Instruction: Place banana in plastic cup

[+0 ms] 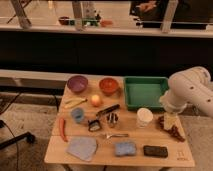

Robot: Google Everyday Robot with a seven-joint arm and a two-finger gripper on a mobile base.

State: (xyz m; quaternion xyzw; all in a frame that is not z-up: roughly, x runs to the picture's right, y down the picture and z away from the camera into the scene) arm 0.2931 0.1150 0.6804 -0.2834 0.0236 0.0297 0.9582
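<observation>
Closest to the front of the table [55, 155] lie a grey cloth [82, 148], a blue sponge [125, 148] and a flat black block [155, 151]. There is a tiny mark on the front right corner of the table, but it is too small for me to read. I see no other words or labels.

A bit further back is the red chili [62, 129] on the left. Then comes the plastic cup [77, 115], small and light blue, standing up. After that come the shiny metal cup [112, 119] and the white cup [144, 117]. My gripper [170, 121] hangs at the right edge of the table, just past the white cup. I cannot tell how far open it is or if it has hold of anything.

Behind the plastic cup lies the banana [75, 103], flat on the table, near the cup and just left of the orange [96, 100]. At the back are the purple bowl [77, 83], the orange bowl [108, 85] and the green tray [145, 92].

I think a few things could go wrong. The banana is well apart from me, so my arm must cross over the white and metal cups and could knock them down. The chili is long and thin too, so I might grab it by mistake. The banana looks longer than the little cup, so it could tip the cup over.
</observation>
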